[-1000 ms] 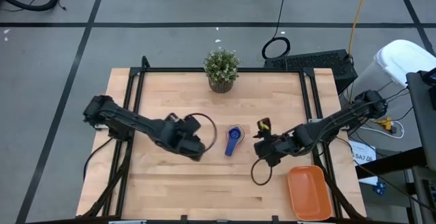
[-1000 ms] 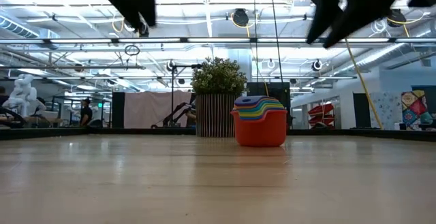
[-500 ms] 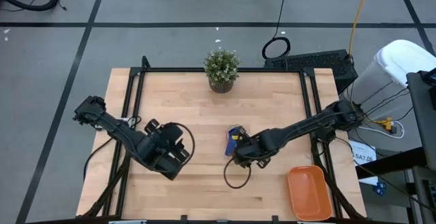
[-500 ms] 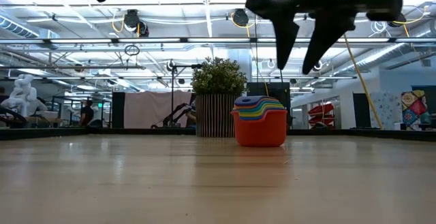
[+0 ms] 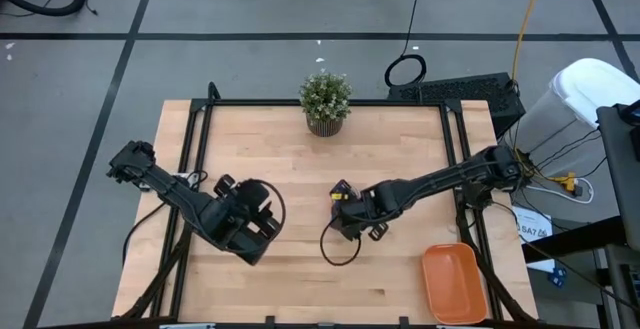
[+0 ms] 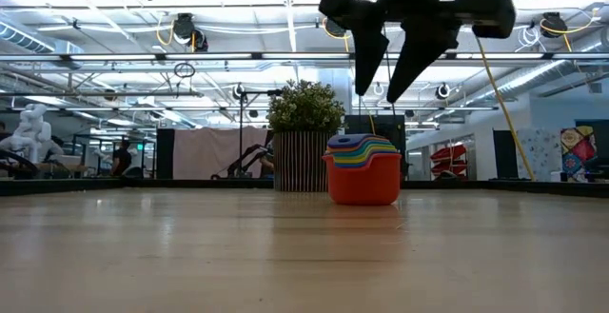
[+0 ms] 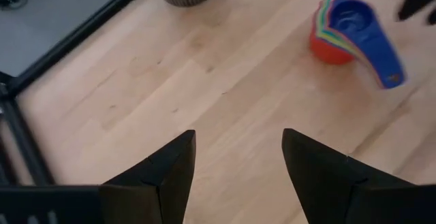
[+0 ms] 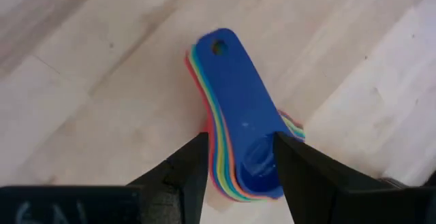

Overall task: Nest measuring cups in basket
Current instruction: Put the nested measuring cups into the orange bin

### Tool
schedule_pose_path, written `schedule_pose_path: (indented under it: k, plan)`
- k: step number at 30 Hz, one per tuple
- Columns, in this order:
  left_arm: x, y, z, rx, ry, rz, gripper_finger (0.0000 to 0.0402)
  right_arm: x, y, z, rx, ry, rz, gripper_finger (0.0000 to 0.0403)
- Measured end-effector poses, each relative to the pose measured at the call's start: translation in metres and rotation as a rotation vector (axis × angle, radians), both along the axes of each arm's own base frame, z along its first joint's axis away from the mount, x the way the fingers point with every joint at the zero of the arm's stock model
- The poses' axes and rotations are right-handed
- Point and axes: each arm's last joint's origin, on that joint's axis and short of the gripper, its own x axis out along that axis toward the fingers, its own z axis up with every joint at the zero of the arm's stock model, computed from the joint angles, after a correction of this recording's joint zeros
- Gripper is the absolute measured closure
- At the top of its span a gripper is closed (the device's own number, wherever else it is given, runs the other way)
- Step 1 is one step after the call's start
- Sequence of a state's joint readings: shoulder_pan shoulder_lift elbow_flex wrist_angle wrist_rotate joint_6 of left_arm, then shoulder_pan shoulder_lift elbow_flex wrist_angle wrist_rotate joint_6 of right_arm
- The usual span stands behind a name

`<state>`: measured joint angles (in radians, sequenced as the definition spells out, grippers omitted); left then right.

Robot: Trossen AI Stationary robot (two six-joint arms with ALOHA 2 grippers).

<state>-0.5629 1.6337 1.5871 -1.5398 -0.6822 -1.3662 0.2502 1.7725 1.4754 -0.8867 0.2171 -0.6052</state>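
The measuring cups (image 6: 363, 172) stand nested in one stack on the table's middle, the red cup outermost with its base on the wood and a blue cup (image 8: 235, 108) on top; the handles fan out to one side. My right gripper (image 6: 381, 92) hangs open above the stack, fingers pointing down and clear of it; its wrist view shows the blue cup below the gap (image 8: 240, 166). In the high view the right gripper (image 5: 345, 212) covers the stack. The left gripper (image 7: 238, 156) is open, near the table's left, with the stack (image 7: 347, 33) farther off. The orange basket (image 5: 455, 284) lies at the near right corner.
A small potted plant (image 5: 325, 99) stands at the middle of the far edge, behind the stack in the low view (image 6: 304, 132). A black frame (image 5: 200, 119) borders the table's sides. Bare wood lies between the stack and the basket.
My right gripper has travelled toward the table's left and come down, from beside the stack to right above it, staying open. The left arm drew back toward the near left about a second ago and has since moved only slightly. The cups have not moved.
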Motion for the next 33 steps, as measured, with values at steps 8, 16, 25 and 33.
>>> schedule_pose_path:
  k: [8,16,25,33]
  plan:
    - [0.007,-0.011,0.001,-0.060,-0.093,-0.043,0.0179,0.000,-0.028,-0.002,0.009,0.059,-0.080,0.0247]
    - [0.001,-0.024,0.001,-0.080,-0.116,-0.073,0.0179,0.001,-0.045,-0.002,0.086,0.085,-0.108,0.0247]
    - [-0.004,-0.033,0.001,-0.096,-0.147,-0.076,0.0179,0.004,-0.058,-0.006,0.154,0.070,-0.125,0.0254]
    - [-0.001,-0.034,0.002,-0.104,-0.177,-0.078,0.0179,0.008,-0.059,-0.004,0.144,0.034,-0.091,0.0375]
